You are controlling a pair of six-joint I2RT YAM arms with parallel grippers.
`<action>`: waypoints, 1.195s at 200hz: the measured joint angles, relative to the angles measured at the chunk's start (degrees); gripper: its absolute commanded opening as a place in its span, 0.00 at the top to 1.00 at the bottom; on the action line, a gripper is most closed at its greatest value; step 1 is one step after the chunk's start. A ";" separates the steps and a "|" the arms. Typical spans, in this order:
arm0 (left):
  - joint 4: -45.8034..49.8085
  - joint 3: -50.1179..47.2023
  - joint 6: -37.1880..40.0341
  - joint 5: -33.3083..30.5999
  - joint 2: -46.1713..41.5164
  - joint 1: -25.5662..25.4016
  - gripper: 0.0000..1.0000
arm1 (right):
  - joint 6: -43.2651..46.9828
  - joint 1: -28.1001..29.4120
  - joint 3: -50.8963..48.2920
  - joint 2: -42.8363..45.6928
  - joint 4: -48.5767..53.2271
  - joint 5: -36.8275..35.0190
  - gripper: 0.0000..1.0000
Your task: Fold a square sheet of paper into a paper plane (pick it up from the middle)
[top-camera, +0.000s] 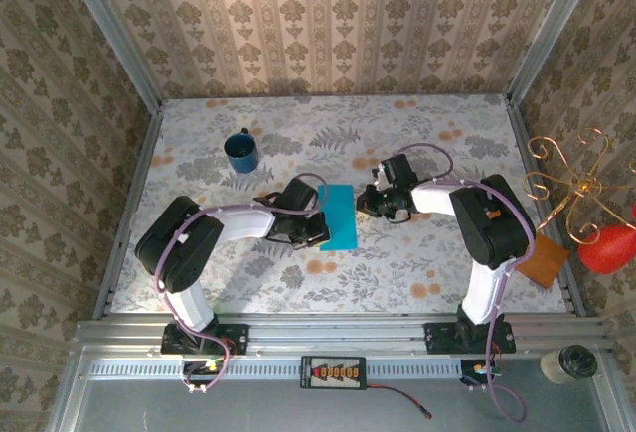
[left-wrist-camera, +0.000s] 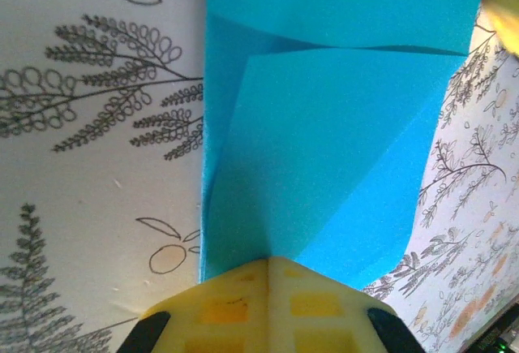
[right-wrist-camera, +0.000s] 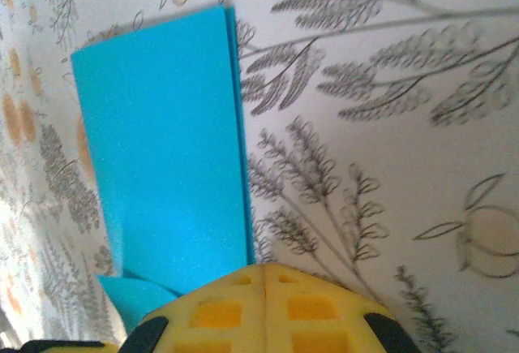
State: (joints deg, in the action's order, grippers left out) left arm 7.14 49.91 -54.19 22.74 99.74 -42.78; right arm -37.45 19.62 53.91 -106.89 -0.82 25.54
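Turquoise paper: the square sheet of paper [top-camera: 340, 216] lies on the flowered table cloth [top-camera: 427, 134] as a long rectangle, doubled over, with two layer edges showing along one long side in the right wrist view [right-wrist-camera: 162, 166].
Place of the paper: to the right of the dark blue mug [top-camera: 241, 151] and nearer the arm bases than it, well apart from it.
Corner flap: in the left wrist view, one part of the sheet [left-wrist-camera: 340, 166] is turned up from the rest along a slanting crease that runs straight to the fingertips.
Left gripper: [top-camera: 318, 232] jaws pressed together with no gap [left-wrist-camera: 268, 268]; the yellow tips touch the paper at the end farther from the mug. Whether a layer is pinched between them I cannot tell.
Right gripper: [top-camera: 366, 204] jaws almost closed; the tips sit at the long edge of the sheet that faces away from the mug. Whether they touch it I cannot tell.
Place of the grippers: both are on the mug's right and nearer the bases than it. The left one is closer to the mug, and the paper lies between the two.
Mug: upright, alone, apart from both arms.
Orange-brown board: [top-camera: 544, 259] far right of the mug, beside the right arm's elbow.
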 measured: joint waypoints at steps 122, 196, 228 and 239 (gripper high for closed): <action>1.55 5.73 1.99 -0.04 -4.90 3.34 0.81 | -2.93 4.24 -7.23 17.59 5.16 -10.54 0.53; -1.18 5.75 1.97 0.17 2.32 5.09 0.81 | -10.86 5.97 -11.72 13.27 -1.81 -4.96 0.62; -2.75 5.60 1.92 0.20 2.97 5.84 0.81 | -12.44 6.93 -11.72 12.09 -4.28 -3.93 0.67; -3.34 5.42 1.92 0.20 2.97 5.99 0.81 | -12.87 7.30 -11.72 11.89 -5.03 -3.80 0.67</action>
State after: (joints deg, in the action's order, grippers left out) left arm 3.79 55.33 -52.27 22.94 102.72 -36.80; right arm -50.33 26.92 42.19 -95.00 -5.85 21.74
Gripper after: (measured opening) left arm 0.188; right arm 0.334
